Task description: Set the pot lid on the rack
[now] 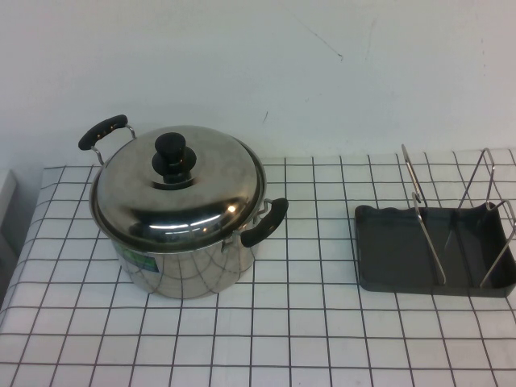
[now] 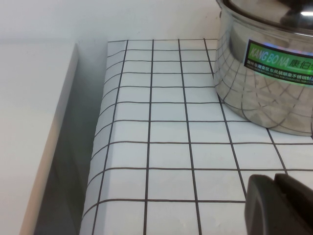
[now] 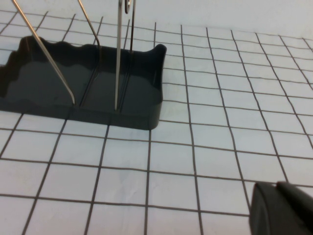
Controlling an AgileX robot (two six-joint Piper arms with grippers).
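Left gripper (image 2: 281, 203): only a dark corner of it shows in its wrist view, low over the checked tablecloth (image 1: 322, 322) near the pot; it holds nothing that can be seen, and the fingers are shut. It is absent from the high view.
Right gripper (image 3: 283, 208): likewise a dark edge only, above the cloth just beside the rack; it is shut, and nothing shows in its hold.
Pot lid (image 1: 179, 187): seated on the pot (image 1: 185, 262), black knob (image 1: 172, 157) upright at its centre, untouched.
Rack (image 1: 395, 258): on the right side of the table, well apart from the pot, its wire dividers (image 1: 423, 218) standing upright and empty.
Step in hand: probably the approach to the knob; nothing is lifted yet.
Risks: the smooth round knob may slip from a shallow pinch; the wide lid could strike a wire and tip the light rack, or miss the gap and roll off the cloth.
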